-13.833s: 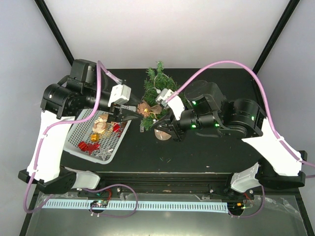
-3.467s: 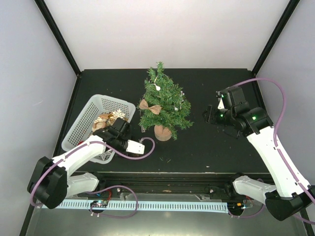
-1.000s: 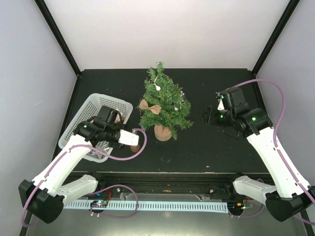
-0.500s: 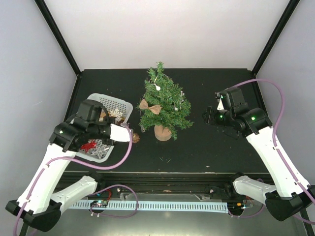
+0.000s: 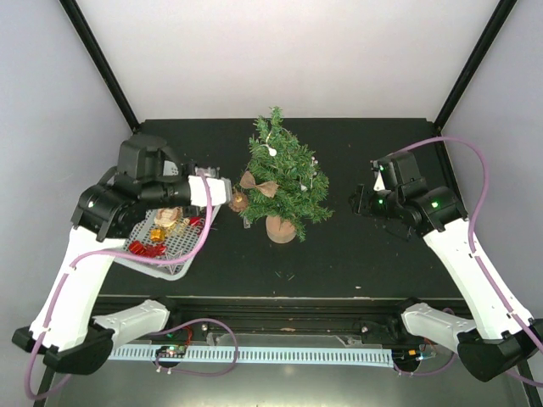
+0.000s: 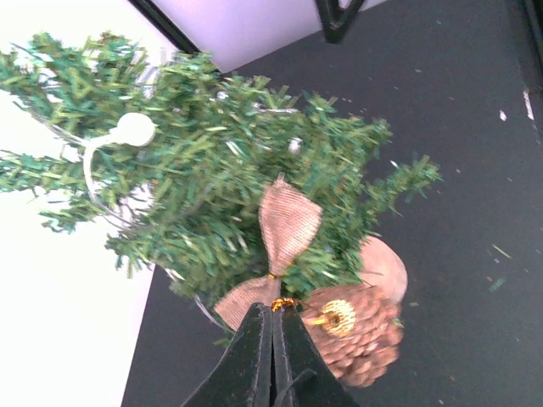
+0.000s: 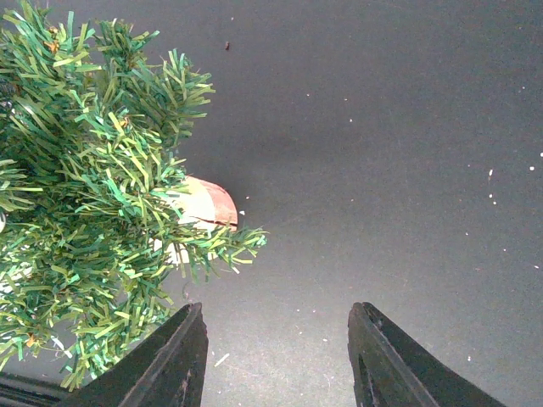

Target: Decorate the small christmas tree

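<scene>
Pine cone [image 6: 356, 331], one, pinched by its gold loop in your left gripper [image 6: 273, 315], just beside one burlap bow [image 6: 284, 229] on the small christmas tree [image 5: 284, 174], tree upright mid-table, one white bead [image 6: 136, 130] hung on it, your right gripper [image 7: 276, 356] spread apart to its right, one white basket [image 5: 161, 264] at left.

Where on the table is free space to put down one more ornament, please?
Bare table lies between the small christmas tree and the near edge, and in the far right corner. Left of the tree is crowded: the basket, and the left gripper holding a pinecone.
</scene>
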Controlling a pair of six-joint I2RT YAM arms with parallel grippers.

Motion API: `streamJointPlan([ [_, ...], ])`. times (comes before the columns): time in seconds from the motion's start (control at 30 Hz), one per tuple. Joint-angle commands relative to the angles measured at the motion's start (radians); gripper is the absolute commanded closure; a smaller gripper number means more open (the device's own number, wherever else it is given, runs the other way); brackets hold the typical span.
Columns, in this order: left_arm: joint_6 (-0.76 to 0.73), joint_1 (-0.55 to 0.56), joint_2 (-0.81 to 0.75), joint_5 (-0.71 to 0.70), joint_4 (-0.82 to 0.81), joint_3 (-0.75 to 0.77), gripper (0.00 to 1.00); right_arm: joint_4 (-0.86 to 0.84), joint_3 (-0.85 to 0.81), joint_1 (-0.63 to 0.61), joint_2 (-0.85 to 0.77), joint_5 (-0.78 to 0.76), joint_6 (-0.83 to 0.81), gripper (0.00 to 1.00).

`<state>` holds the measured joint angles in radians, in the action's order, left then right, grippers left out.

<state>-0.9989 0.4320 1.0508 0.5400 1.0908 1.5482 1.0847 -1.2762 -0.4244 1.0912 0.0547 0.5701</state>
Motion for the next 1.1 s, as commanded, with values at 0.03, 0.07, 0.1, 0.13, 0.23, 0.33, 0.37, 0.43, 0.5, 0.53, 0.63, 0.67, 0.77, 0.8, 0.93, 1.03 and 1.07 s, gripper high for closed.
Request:
streamJointPlan([
  [0.03, 0.118, -0.003, 0.100, 0.013, -0.103, 0.116, 0.99, -0.017, 0.021, 0.007, -0.031, -0.009, 0.000, 0.53],
  [0.07, 0.129, -0.001, 0.119, 0.022, -0.107, 0.145, 0.98, -0.019, 0.026, 0.007, -0.035, -0.010, 0.001, 0.53],
  [0.1, 0.141, -0.001, 0.137, 0.035, -0.110, 0.174, 0.98, -0.020, 0.029, 0.007, -0.037, -0.010, 0.002, 0.53],
  [0.13, 0.149, 0.000, 0.154, 0.049, -0.108, 0.202, 0.99, -0.023, 0.033, 0.007, -0.039, -0.010, 0.003, 0.53],
  [0.23, 0.162, 0.013, 0.207, 0.093, -0.089, 0.295, 0.98, -0.026, 0.040, 0.007, -0.043, -0.010, 0.005, 0.53],
  [0.33, 0.181, 0.030, 0.263, 0.129, -0.086, 0.368, 0.98, -0.031, 0.050, 0.007, -0.047, -0.010, 0.007, 0.53],
  [0.37, 0.186, 0.036, 0.278, 0.134, -0.085, 0.389, 0.98, -0.033, 0.054, 0.008, -0.048, -0.010, 0.007, 0.53],
  [0.43, 0.192, 0.049, 0.303, 0.139, -0.086, 0.428, 0.98, -0.038, 0.060, 0.008, -0.050, -0.012, 0.008, 0.53],
  [0.5, 0.197, 0.060, 0.322, 0.141, -0.093, 0.450, 0.99, -0.039, 0.064, 0.007, -0.052, -0.012, 0.010, 0.53],
  [0.53, 0.197, 0.065, 0.332, 0.141, -0.095, 0.460, 0.98, -0.041, 0.066, 0.008, -0.050, -0.011, 0.010, 0.53],
  [0.63, 0.194, 0.083, 0.354, 0.139, -0.095, 0.483, 0.98, -0.043, 0.069, 0.007, -0.053, -0.013, 0.011, 0.53],
  [0.67, 0.194, 0.089, 0.357, 0.137, -0.098, 0.484, 0.98, -0.043, 0.069, 0.007, -0.054, -0.013, 0.011, 0.53],
  [0.77, 0.192, 0.107, 0.373, 0.126, -0.102, 0.484, 0.99, -0.049, 0.073, 0.007, -0.056, -0.015, 0.011, 0.53],
  [0.8, 0.195, 0.111, 0.380, 0.124, -0.106, 0.485, 0.98, -0.053, 0.076, 0.007, -0.056, -0.015, 0.012, 0.53],
  [0.93, 0.201, 0.132, 0.404, 0.115, -0.124, 0.486, 0.98, -0.064, 0.083, 0.007, -0.053, -0.012, 0.013, 0.53],
  [1.03, 0.196, 0.145, 0.418, 0.104, -0.129, 0.486, 0.98, -0.068, 0.088, 0.007, -0.051, -0.014, 0.013, 0.53],
  [1.07, 0.193, 0.147, 0.421, 0.100, -0.128, 0.485, 0.99, -0.069, 0.090, 0.008, -0.051, -0.015, 0.012, 0.53],
])
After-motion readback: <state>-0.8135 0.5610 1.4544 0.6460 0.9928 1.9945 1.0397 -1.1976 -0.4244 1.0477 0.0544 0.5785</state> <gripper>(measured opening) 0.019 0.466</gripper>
